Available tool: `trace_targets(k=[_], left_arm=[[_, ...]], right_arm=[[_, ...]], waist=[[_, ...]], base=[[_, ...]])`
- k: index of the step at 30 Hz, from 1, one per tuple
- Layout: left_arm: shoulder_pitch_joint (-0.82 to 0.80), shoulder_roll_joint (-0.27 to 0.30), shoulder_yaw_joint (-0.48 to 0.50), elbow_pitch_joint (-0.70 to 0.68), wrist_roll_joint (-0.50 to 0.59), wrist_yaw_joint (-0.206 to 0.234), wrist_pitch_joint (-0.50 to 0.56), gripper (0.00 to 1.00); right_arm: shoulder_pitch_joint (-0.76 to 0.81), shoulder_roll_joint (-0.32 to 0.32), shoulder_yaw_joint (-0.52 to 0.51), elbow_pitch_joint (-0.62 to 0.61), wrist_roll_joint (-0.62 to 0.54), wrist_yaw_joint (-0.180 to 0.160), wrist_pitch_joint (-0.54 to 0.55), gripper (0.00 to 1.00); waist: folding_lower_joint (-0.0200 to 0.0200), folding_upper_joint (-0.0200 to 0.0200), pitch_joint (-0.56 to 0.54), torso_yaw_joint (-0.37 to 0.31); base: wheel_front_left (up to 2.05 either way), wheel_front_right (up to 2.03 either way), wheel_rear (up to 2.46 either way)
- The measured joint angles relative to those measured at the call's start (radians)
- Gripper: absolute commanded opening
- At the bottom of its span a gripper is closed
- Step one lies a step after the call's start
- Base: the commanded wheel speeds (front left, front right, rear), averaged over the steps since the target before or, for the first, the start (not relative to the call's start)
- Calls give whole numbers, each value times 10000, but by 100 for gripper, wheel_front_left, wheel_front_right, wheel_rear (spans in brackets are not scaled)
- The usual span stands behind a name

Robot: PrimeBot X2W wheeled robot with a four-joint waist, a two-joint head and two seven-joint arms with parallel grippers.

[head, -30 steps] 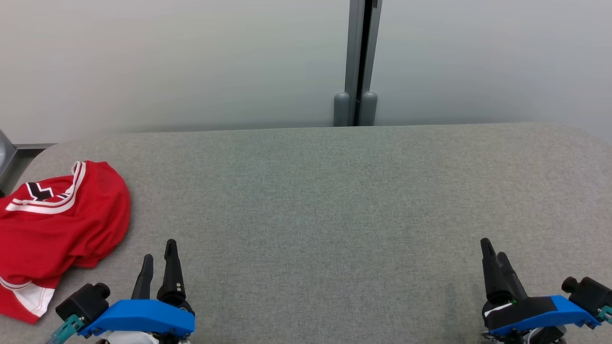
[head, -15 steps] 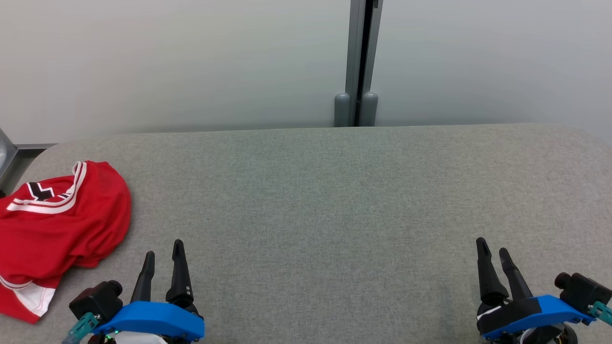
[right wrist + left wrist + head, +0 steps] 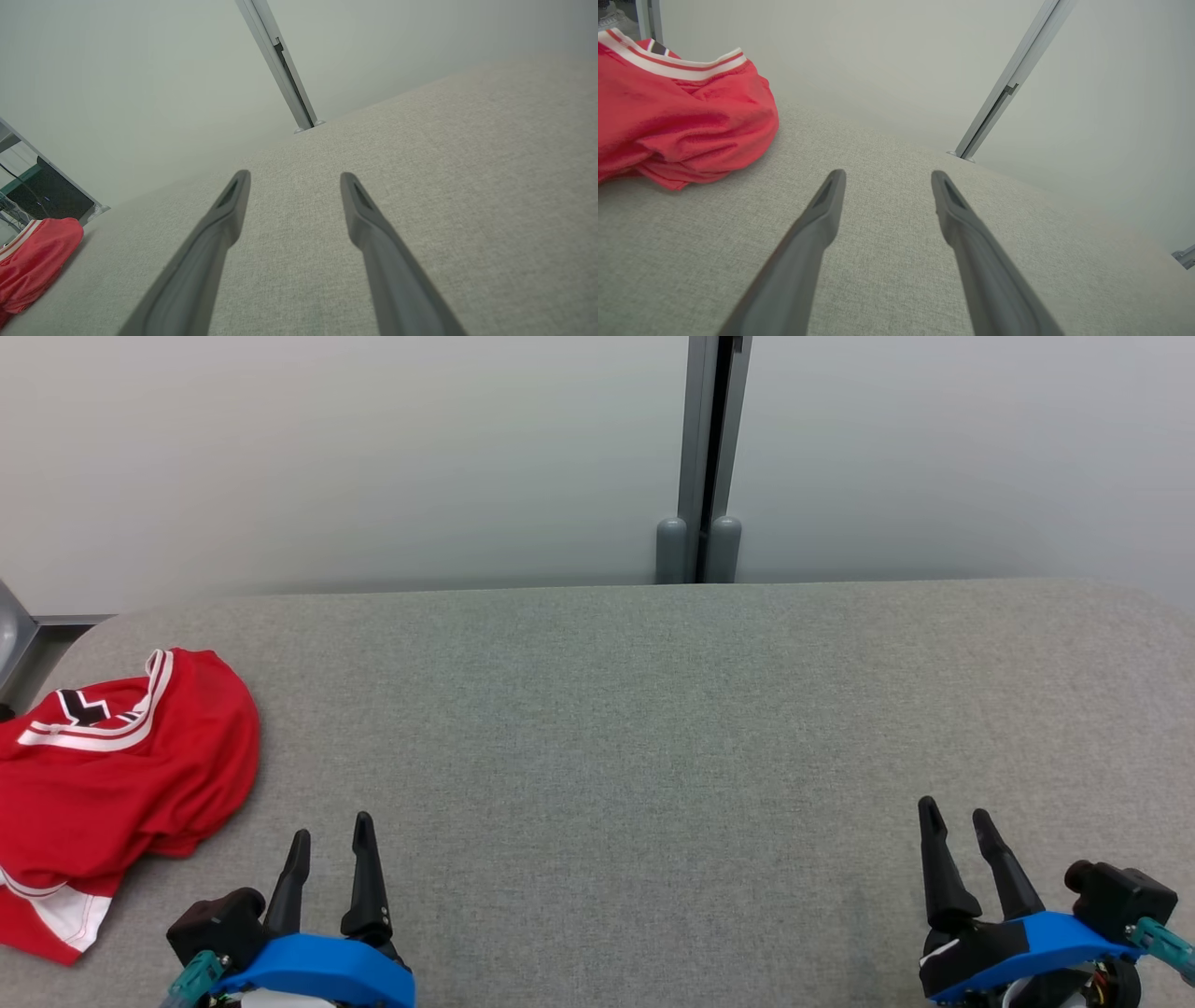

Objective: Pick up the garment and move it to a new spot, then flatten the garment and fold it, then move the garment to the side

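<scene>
Your left hand (image 3: 330,827) and right hand (image 3: 953,807) just rolled level, fingers spread and empty (the garment (image 3: 121,765) is still bunched at the left end of the worktop (image 3: 607,709)), so pickup hasn't started.

My grey cloth-covered table (image 3: 653,728), with one red garment (image 3: 140,784) lying on it.
The woven grey cover stretches wide before me, its far corners rounded. The garment lies crumpled at my left end, bunched in loose folds, with white striped trim and a black mark near its top.
</scene>
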Motion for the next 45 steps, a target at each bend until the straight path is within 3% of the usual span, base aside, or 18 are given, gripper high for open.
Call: trace_targets(k=[19,45], left_arm=[[80,69,-297,132,1335,117,-426,100],[110,180,-552,355,2472,234,-826,100]], right_arm=[[3,-8,8,-69,-1712,2,-190,100],[0,-17,-6,153,-3168,4,-585,100]], waist=[[0,0,-8,65],[0,0,-80,85]], base=[[0,0,0],[0,0,0]])
